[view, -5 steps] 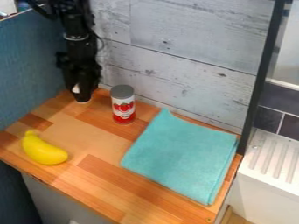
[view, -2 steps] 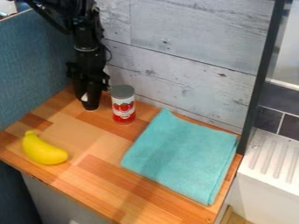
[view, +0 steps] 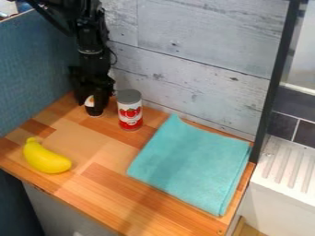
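The black gripper [view: 93, 97] hangs down at the back left of the wooden counter, close to its surface. Its fingers stand apart, one on each side of a small dark object [view: 93, 110] with a white and orange patch. That object rests upright on the counter, its upper part partly hidden by the gripper. Just right of the gripper, a red and white can [view: 130, 113] with a grey top stands upright. A folded turquoise cloth [view: 192, 163] lies flat on the right. At the front left lies a yellow banana [view: 46, 157].
The wooden counter [view: 107, 188] has a blue panel [view: 34, 69] along its left side and a pale plank wall [view: 190, 60] behind. A black upright post [view: 275, 78] stands at the right, with a white ridged surface [view: 286, 166] beyond it.
The gripper has come toward the can, right and slightly forward, and the dark object has shifted the same way. Its fingers have since spread apart around that object.
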### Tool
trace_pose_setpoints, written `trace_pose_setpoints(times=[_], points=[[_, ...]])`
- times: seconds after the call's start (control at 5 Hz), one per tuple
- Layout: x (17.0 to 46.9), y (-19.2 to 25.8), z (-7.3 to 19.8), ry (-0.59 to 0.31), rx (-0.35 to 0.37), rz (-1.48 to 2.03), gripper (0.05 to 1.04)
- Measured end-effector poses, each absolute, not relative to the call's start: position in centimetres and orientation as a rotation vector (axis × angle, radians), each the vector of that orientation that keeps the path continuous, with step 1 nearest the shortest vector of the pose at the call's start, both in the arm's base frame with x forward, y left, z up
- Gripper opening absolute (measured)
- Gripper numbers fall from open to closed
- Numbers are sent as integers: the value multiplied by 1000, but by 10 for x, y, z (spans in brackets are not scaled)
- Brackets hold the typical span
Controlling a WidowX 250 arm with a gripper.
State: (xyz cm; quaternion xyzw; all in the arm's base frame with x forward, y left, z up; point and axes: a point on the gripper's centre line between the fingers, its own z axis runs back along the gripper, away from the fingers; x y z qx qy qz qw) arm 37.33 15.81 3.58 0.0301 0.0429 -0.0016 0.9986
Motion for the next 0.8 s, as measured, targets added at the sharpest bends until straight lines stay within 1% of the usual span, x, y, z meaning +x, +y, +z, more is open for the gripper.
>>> trace_pose_setpoints(times=[0.2, 0.4, 0.6, 0.8], points=[[373, 157, 53, 40, 68, 4, 1012], [356, 152, 71, 15, 89, 15, 1008], [316, 143, 92, -8, 132, 22, 1005], [271, 132, 93, 42, 140, 2, 1004]])
